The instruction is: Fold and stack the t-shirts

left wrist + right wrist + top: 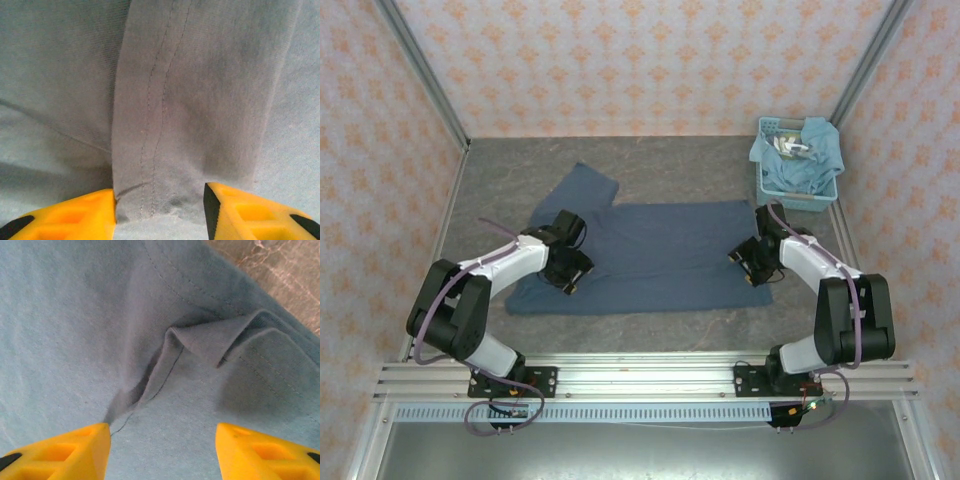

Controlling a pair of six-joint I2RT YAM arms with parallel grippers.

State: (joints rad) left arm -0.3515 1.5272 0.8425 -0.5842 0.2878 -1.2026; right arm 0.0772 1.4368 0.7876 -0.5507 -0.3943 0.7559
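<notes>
Dark t-shirt [660,250] lies flat on the surface [670,165]. Both sets of jaws are released, straddling fabric at its left and right ends. I'd pinch the hem evenly on both sides before folding.

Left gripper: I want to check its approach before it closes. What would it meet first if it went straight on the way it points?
Most likely the dark blue t-shirt: the left gripper points at its stitched hem band, which lies between the open fingers. How near is unclear.

Matt, soft knit cloth t-shirt [660,250]; smooth plastic lattice basket [798,200].
</notes>
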